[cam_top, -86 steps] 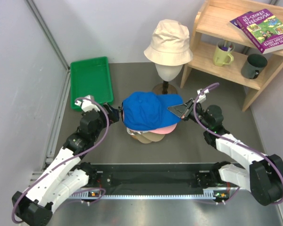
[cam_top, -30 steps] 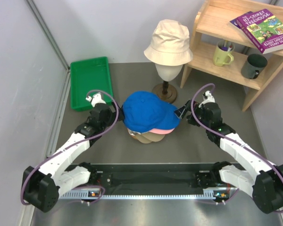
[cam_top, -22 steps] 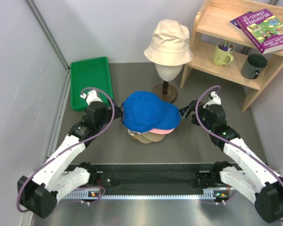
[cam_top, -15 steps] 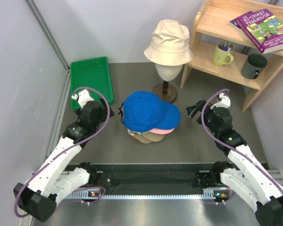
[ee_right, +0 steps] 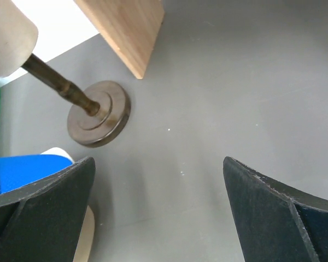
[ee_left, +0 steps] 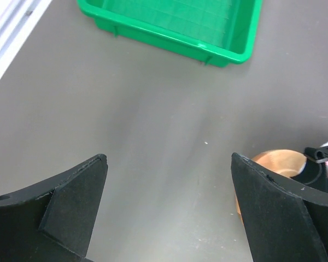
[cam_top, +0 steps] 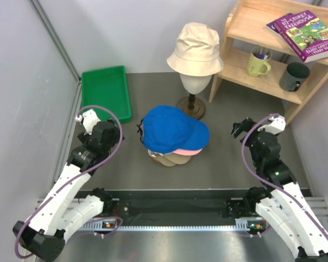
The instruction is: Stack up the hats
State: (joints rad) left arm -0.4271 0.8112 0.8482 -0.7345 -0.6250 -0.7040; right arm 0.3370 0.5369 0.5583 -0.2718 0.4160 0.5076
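A blue cap (cam_top: 172, 128) tops a stack at the table's middle, with a pink cap's brim (cam_top: 189, 150) and a tan cap (cam_top: 167, 159) showing beneath it. The cream bucket hat (cam_top: 195, 48) sits on the head form (cam_top: 194, 83) behind the stack. My left gripper (cam_top: 108, 131) hangs open left of the stack, apart from it; its wrist view shows bare table between the jaws (ee_left: 168, 158) and the tan cap's edge (ee_left: 276, 164) at right. My right gripper (cam_top: 239, 127) is open to the right of the stack, nothing between its jaws (ee_right: 158, 161); the blue cap (ee_right: 22, 169) shows at left.
A green tray (cam_top: 105, 94) lies at the back left, also the green tray (ee_left: 169, 22) ahead of the left gripper. The stand's round base (ee_right: 98, 113) is behind the stack. A wooden shelf (cam_top: 262, 49) at the back right holds a book and two mugs.
Both arms have drawn back from the blue cap, the left one to the left and the right one to the right. The stack stays put and the left gripper stays open, while the right one has opened.
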